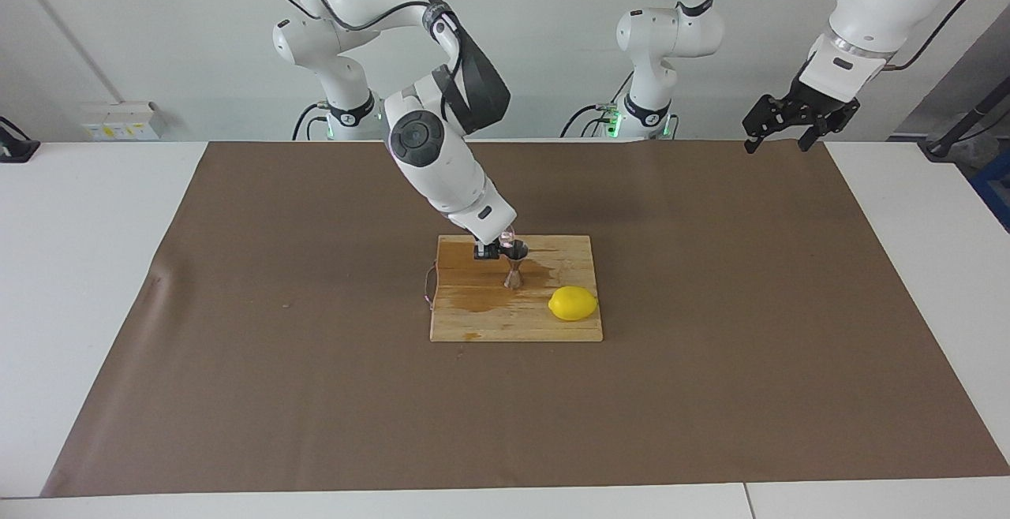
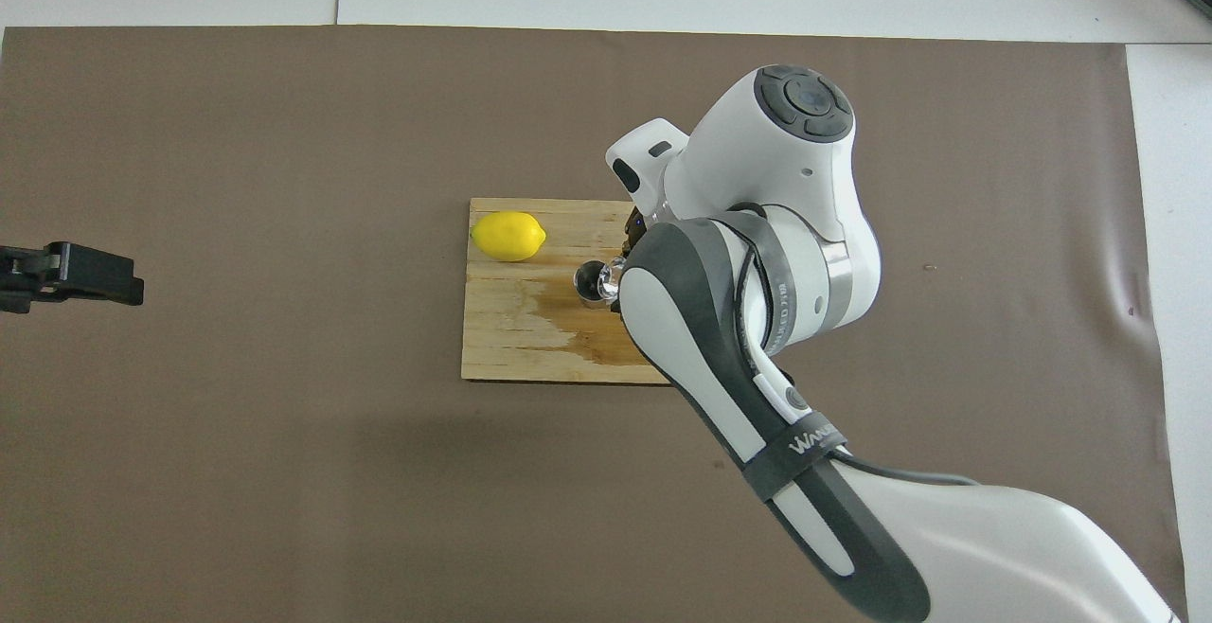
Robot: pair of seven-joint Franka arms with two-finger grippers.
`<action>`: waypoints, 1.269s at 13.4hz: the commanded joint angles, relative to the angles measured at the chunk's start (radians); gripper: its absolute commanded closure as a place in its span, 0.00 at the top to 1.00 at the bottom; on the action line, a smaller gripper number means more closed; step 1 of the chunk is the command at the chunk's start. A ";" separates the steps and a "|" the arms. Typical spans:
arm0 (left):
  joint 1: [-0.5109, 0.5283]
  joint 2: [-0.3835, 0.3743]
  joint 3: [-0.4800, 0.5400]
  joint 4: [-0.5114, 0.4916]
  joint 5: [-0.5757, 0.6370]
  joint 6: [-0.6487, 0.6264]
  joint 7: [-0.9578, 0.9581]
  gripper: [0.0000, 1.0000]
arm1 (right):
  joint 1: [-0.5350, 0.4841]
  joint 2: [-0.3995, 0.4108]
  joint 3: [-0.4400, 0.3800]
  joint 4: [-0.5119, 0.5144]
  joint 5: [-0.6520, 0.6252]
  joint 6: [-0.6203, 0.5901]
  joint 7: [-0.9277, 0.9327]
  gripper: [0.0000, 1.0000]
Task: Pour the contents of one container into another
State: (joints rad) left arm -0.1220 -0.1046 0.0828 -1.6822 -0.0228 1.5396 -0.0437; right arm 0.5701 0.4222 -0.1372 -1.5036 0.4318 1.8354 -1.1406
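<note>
Brown paper covers the surface, and a wooden board (image 1: 517, 298) lies at its middle as the landmark. On the board stands the jigger (image 1: 514, 268), upright so its top cone can catch liquid. Right tool (image 1: 500, 248) grips the cup (image 1: 508, 233) tilted over the jigger's mouth, rim just at it, so I judge the pour is under way (a wet stain already darkens the board around the jigger). A lemon (image 1: 573, 303) rests on the board beside the jigger. Left tool (image 1: 789, 126) waits wide apart, well away from the board.
</note>
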 commanded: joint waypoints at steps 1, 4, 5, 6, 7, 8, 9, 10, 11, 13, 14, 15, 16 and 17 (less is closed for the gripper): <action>0.001 -0.024 0.000 -0.024 0.017 -0.001 0.002 1.00 | -0.003 0.016 0.005 0.036 -0.045 -0.033 0.053 0.22; 0.001 -0.026 0.000 -0.024 0.017 -0.001 0.002 1.00 | 0.008 0.038 0.005 0.077 -0.063 -0.059 0.085 0.22; 0.001 -0.026 0.000 -0.024 0.017 -0.001 0.004 1.00 | 0.008 0.050 0.007 0.104 -0.068 -0.080 0.103 0.22; 0.001 -0.026 0.000 -0.024 0.017 -0.001 0.002 1.00 | 0.010 0.061 0.007 0.124 -0.071 -0.094 0.113 0.22; 0.001 -0.024 0.000 -0.025 0.017 -0.001 0.002 1.00 | 0.010 0.067 0.007 0.137 -0.071 -0.096 0.117 0.22; 0.001 -0.026 0.000 -0.024 0.017 -0.001 0.002 1.00 | 0.010 0.069 0.005 0.138 -0.071 -0.096 0.119 0.22; -0.001 -0.026 0.000 -0.025 0.017 -0.001 0.002 1.00 | 0.011 0.070 0.005 0.138 -0.074 -0.097 0.133 0.22; 0.001 -0.024 0.000 -0.024 0.017 -0.001 0.002 1.00 | 0.016 0.075 0.007 0.146 -0.091 -0.099 0.140 0.22; -0.001 -0.026 0.000 -0.025 0.017 -0.001 0.002 1.00 | 0.028 0.078 0.007 0.152 -0.100 -0.107 0.148 0.22; -0.001 -0.024 0.000 -0.024 0.017 -0.001 0.002 1.00 | 0.028 0.090 0.007 0.175 -0.107 -0.131 0.156 0.22; -0.001 -0.026 0.000 -0.024 0.017 -0.001 0.002 1.00 | 0.030 0.096 0.007 0.189 -0.107 -0.140 0.168 0.22; -0.001 -0.024 0.000 -0.024 0.017 -0.001 0.002 1.00 | 0.030 0.102 0.007 0.200 -0.108 -0.148 0.176 0.22; 0.001 -0.024 0.000 -0.025 0.017 -0.001 0.004 1.00 | 0.030 0.105 0.007 0.204 -0.108 -0.148 0.177 0.22; 0.001 -0.026 0.000 -0.025 0.017 -0.001 0.002 1.00 | 0.030 0.105 0.005 0.204 -0.110 -0.151 0.177 0.22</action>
State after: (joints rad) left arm -0.1220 -0.1046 0.0828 -1.6822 -0.0228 1.5396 -0.0437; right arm 0.6035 0.5009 -0.1341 -1.3503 0.3521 1.7180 -0.9908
